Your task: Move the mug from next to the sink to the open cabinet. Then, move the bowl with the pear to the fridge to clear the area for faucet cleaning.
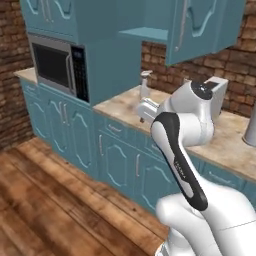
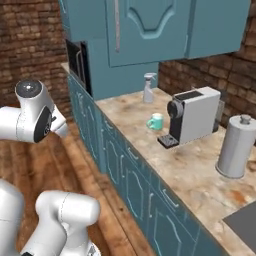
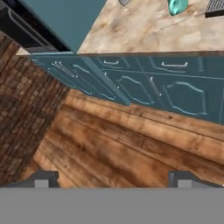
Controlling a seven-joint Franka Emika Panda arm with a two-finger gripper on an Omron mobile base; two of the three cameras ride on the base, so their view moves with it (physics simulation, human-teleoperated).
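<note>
Two dark fingertips [image 3: 41, 178] of the claw [image 3: 114, 179] are standing wide apart in the hand view, gripping nothing and hanging over the wooden floor [image 3: 131, 144] before the teal base cabinets [image 3: 175, 94]. On the marble desk [image 2: 185, 165] the mug [image 2: 155, 121] is sitting just beside the coffee machine [image 2: 192, 115], with a spray bottle [image 2: 149, 88] farther back and a grey canister [image 2: 236, 146] to the machine's other side. In the left base view the arm is hiding the mug; that view is showing the microwave [image 1: 57, 65] and the open cabinet [image 1: 150, 30] above the desk.
</note>
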